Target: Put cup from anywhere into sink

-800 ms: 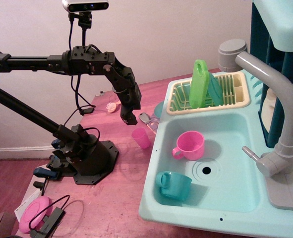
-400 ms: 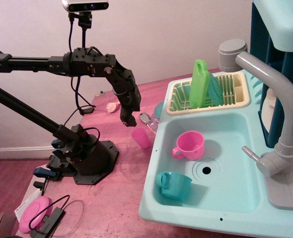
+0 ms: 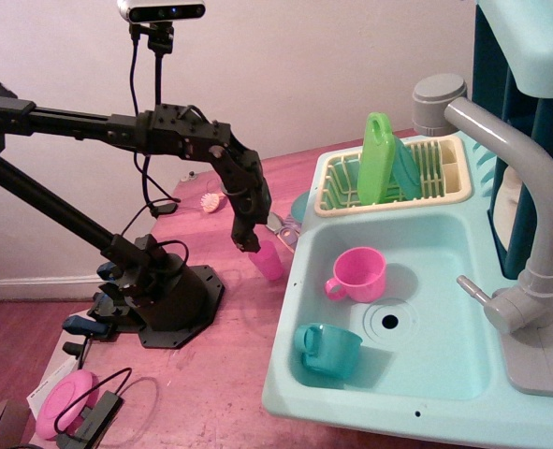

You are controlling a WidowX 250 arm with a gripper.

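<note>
The cup [image 3: 269, 263], a small pink tumbler without a handle, stands upright on the pink table just left of the sink's left rim. The sink [image 3: 444, 374] is a pale turquoise basin with a round drain hole and a grey faucet [image 3: 519, 178]. My gripper [image 3: 249, 242] points down, its tips just above and to the left of the cup's rim. The fingers look close together and hold nothing that I can see; the jaw gap is too small to read.
A pink mug with a handle [image 3: 358, 274] and a teal mug [image 3: 328, 349] lie in the basin. A cream-yellow dish rack [image 3: 454, 184] holds a green board [image 3: 377, 159]. The arm's black base [image 3: 159, 290] stands at the left, with cables and a pink disc [image 3: 65, 400] near the front.
My gripper has moved down and to the right, from above and left of the cup to just over its rim. The cup and mugs have not moved.
</note>
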